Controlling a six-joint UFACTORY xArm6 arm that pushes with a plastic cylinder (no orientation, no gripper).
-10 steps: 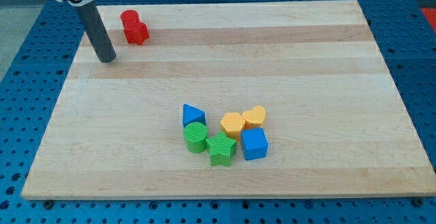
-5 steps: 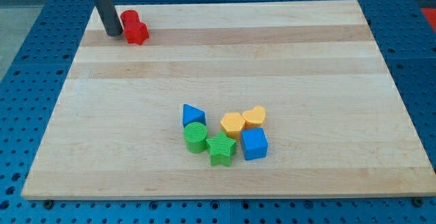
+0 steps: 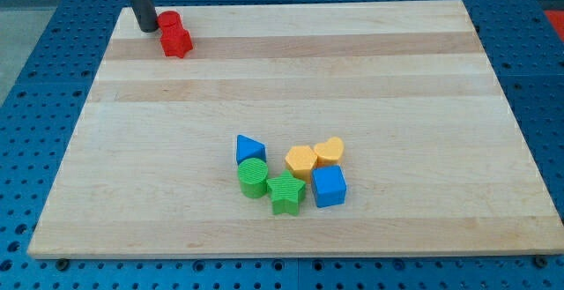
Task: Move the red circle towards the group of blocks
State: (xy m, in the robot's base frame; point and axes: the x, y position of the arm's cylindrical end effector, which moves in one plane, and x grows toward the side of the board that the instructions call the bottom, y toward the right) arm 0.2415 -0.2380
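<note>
The wooden board [image 3: 397, 70] carries a cluster near the view's bottom centre: blue cube [image 3: 329, 186], green star [image 3: 285, 193], green cylinder [image 3: 253, 177], blue triangle [image 3: 249, 148], yellow hexagon [image 3: 300, 160] and yellow heart [image 3: 330, 151]. Well apart, in the view's top-left corner, the red circle [image 3: 169, 22] touches a second red block [image 3: 176, 40]. The arm has no claw, only a rod whose tip [image 3: 146, 27] sits just left of the circle; the small, rigid, light-looking piece should slide easily but may roll off a glancing contact, so a push on its upper-left side suits best.

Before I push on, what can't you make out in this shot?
- Rod above my tip: cut off by the view's top edge.
- Red circle and red block: they overlap, so contact and the block's shape are unclear.
- Tip against circle: touching or a slight gap, can't tell.
- Blue triangle: lower part hidden by green circle.
</note>
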